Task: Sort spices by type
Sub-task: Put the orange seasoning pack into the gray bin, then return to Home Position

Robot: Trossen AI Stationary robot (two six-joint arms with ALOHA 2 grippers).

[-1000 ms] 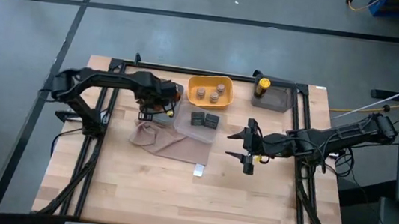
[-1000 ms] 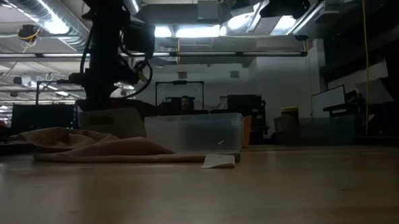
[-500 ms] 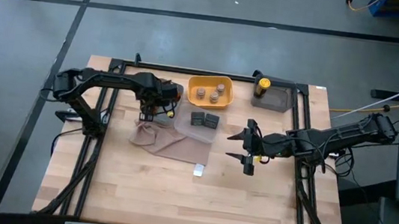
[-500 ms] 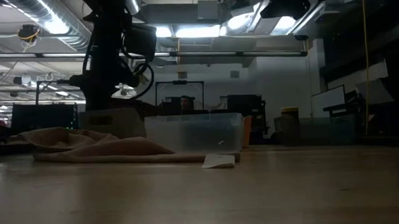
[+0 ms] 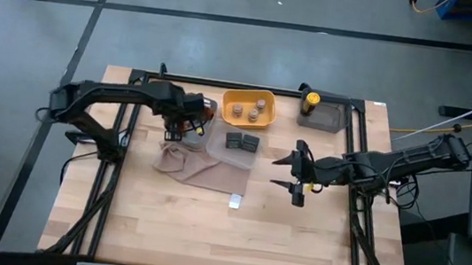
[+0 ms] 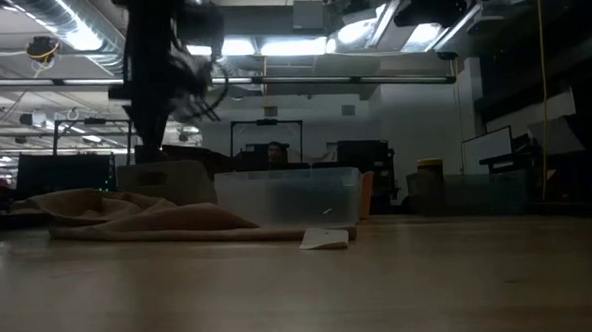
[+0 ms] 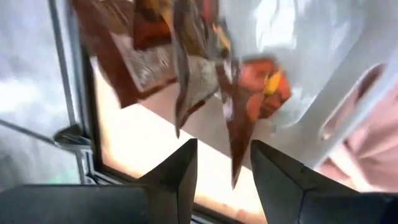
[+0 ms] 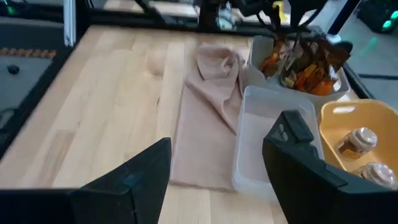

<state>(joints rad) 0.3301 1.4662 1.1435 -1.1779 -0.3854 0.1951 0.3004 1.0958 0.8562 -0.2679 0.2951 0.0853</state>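
Foil packets (image 8: 303, 65), brown and orange, lie heaped in a grey tray (image 8: 341, 88) at the far left of the worktop (image 5: 207, 227); the left wrist view shows them (image 7: 199, 74) close up, loose and overlapping. The left hand (image 5: 185, 125) hangs directly over that heap with its fingers (image 7: 180, 174) parted and nothing between them.

Just beside the packets, toward the right arm, a yellow tray (image 5: 249, 105) holds several small round tan jars (image 5: 256, 108). In front of it a clear plastic tray (image 5: 233, 145) contains two small dark boxes (image 5: 242, 141). Farther right, at the back edge, a yellow-capped bottle (image 5: 311, 98) stands at a dark tray (image 5: 327, 118).

A beige cloth (image 5: 201, 169) is spread and partly crumpled on the worktop, touching the clear tray's near side. A small white slip (image 5: 235, 202) lies just off the cloth's front corner.

The right hand (image 5: 298, 175) waits above bare worktop right of centre, well apart from the trays, fingers (image 8: 298, 155) set wide and empty.
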